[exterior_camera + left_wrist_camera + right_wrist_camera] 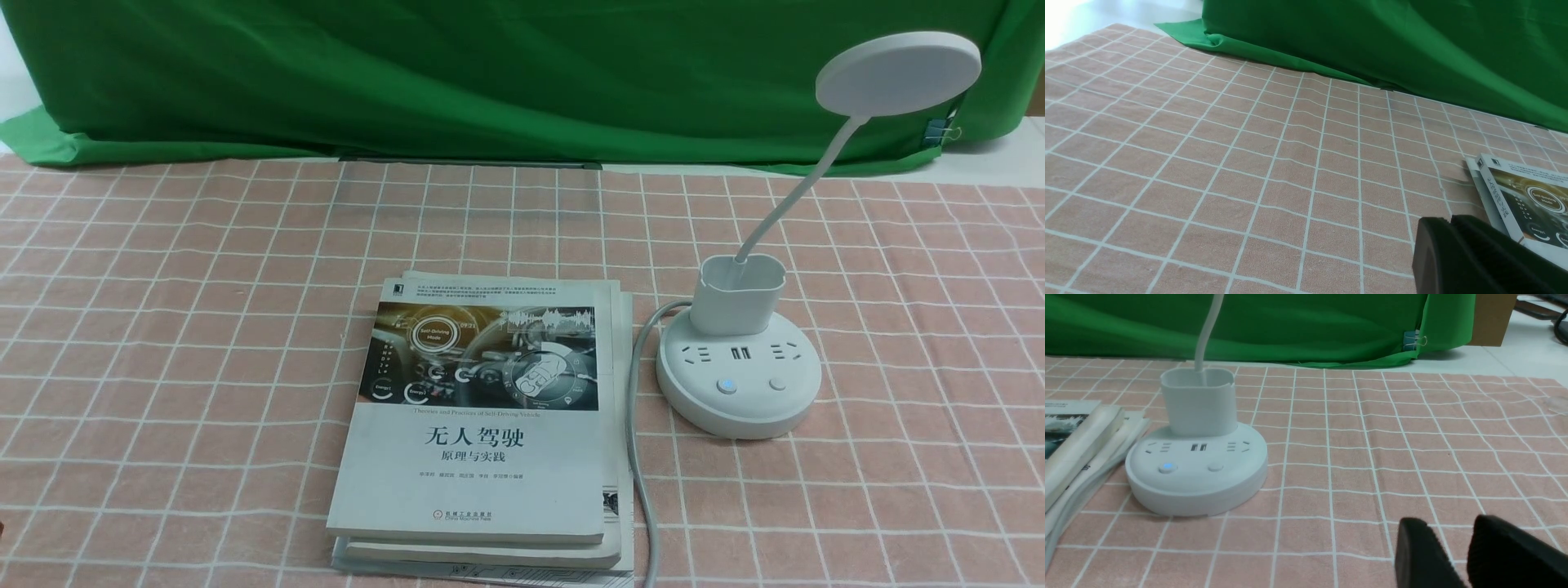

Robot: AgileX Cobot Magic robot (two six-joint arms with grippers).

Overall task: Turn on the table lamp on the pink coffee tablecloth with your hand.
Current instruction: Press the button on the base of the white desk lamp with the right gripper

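Observation:
The white table lamp (739,380) stands on the pink coffee tablecloth (163,327) at the right, with its disc head (898,72) high on a bent neck. Its left button (726,385) glows blue; the right button (777,383) is unlit. Neither gripper shows in the front view. In the right wrist view my right gripper (1451,522) is open and empty, low over the cloth (1412,437), apart from the lamp base (1196,473) and to the right of it. My left gripper (1449,220) is shut and empty over the cloth (1208,163).
A stack of white books (482,425) lies in the middle, just left of the lamp; it also shows in the left wrist view (1523,204). The lamp's grey cord (641,457) runs along the books to the front edge. A green cloth (490,73) hangs at the back.

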